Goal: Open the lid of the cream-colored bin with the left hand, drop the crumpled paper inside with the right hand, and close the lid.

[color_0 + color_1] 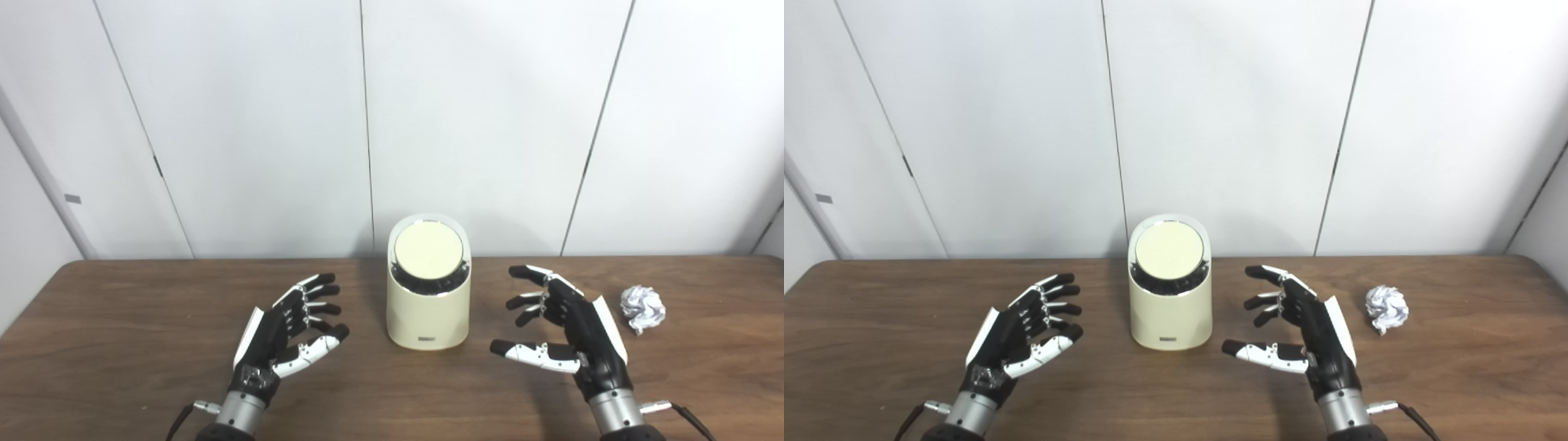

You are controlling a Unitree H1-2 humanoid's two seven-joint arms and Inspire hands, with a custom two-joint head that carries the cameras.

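Observation:
A cream-colored bin [428, 309] stands upright at the middle of the wooden table [122, 343]. Its round lid [428, 252] lies shut and tilts toward me, with a dark gap under its front edge. A ball of crumpled white paper [642, 308] rests on the table to the right. My left hand [288, 327] hovers open left of the bin, palm facing it, holding nothing. On the other side my right hand [560, 324] is open too, between the bin and the paper, touching neither.
White wall panels [367, 122] rise right behind the table's far edge, close behind the bin. The table's rounded corners show at the far left and far right.

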